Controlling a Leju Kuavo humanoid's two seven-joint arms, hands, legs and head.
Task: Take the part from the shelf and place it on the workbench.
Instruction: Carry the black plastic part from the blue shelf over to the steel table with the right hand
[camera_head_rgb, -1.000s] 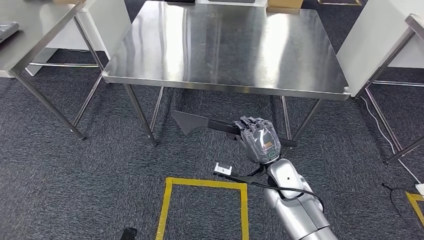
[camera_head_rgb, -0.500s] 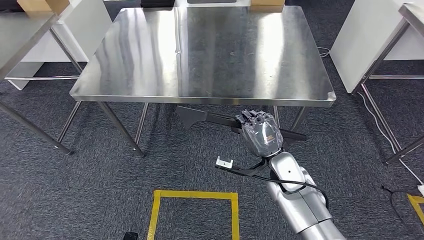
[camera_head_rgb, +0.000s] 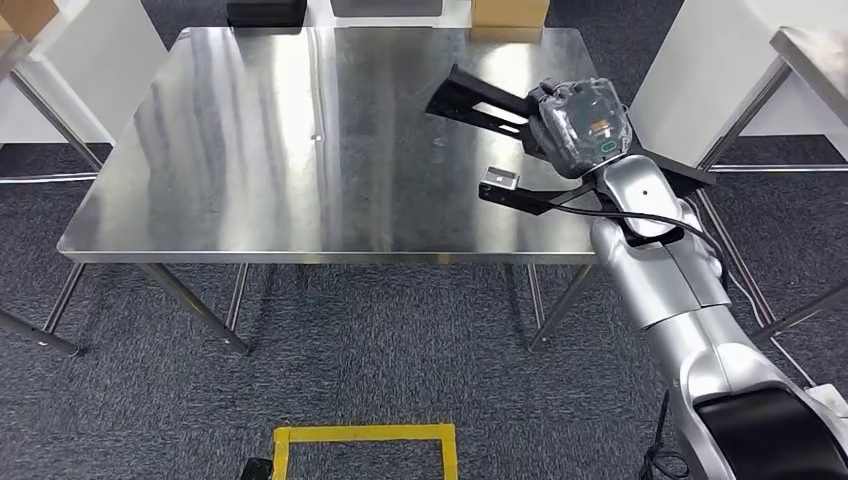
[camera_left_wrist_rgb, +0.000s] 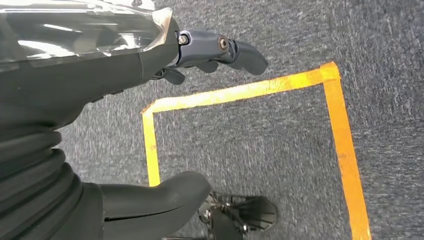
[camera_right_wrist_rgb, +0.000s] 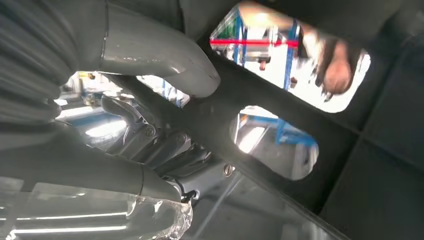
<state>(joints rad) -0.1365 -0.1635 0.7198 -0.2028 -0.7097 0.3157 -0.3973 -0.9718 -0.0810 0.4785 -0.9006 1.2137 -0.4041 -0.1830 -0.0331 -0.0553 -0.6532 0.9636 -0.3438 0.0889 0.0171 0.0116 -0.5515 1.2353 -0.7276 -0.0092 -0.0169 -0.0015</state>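
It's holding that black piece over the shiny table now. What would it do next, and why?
Probably raise it a little more before lowering it. The right hand grips the black part above the steel workbench, near its far right corner, and the part looks not yet set down. The bare surface beneath gives room to rest it before the hand lets go.

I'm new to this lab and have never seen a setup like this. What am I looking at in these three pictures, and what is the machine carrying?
It is a humanoid robot with silver arms and many-fingered hands. The head view looks down from high on its body: its right hand grips a long black part above a bare steel workbench. A cardboard box and a black item sit at the bench's far edge. The right wrist view, from a camera behind that hand, shows its fingers wrapped round the part's black frame. The left wrist view looks past the empty left hand at grey carpet and yellow tape.
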